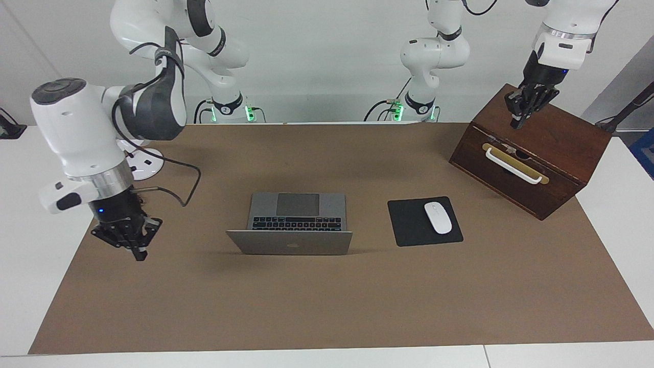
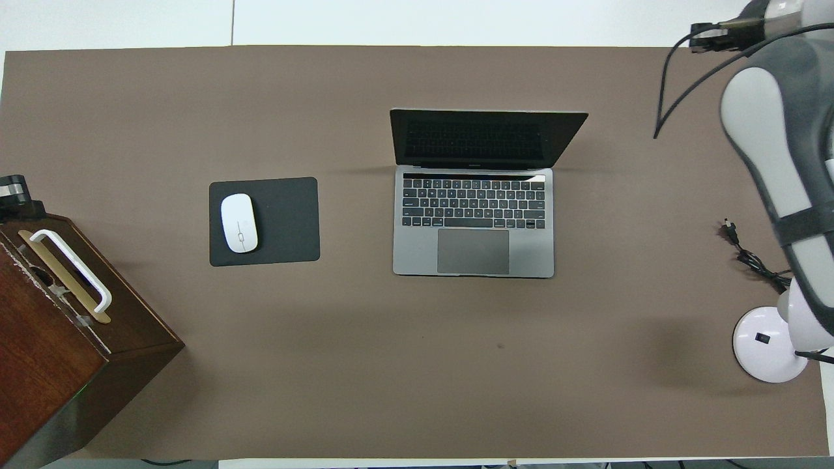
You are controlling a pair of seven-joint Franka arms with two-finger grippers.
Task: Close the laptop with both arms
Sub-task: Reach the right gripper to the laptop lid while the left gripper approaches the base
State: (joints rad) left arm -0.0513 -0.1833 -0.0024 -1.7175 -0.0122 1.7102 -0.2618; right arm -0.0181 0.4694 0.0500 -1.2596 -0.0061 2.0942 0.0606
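The laptop [image 1: 291, 225] sits open in the middle of the brown mat [image 1: 327, 306] that covers the tabletop [image 1: 30, 266], its lid raised, the dark screen turned toward the robots and the apple logo on the outer face of the lid; keyboard and trackpad lie bare on the base, the trackpad nearest the robots. Neither arm touches it. The right hand [image 1: 138, 254] hangs over the mat toward the right arm's end of the tabletop, well apart from the laptop, pointing down with its fingertips pressed together and nothing between them. The left hand [image 1: 517, 122] hangs over the top of the wooden box [image 1: 557, 153] at the left arm's end, likewise clenched on nothing — it is not clear from either view whether its tips touch the wood. The box is dark brown, set at an angle to the mat's edge, with a white handle [image 1: 512, 166] on a brass plate on its front. Between the laptop and the box lies a black mouse pad [image 1: 409, 225] with a white mouse [image 1: 438, 217] on it, toward the pad's box side. In the overhead view a white lamp base [image 2: 765, 345] stands at the right arm's end of the mat — a black cable [image 2: 752, 260] lies coiled just beside it
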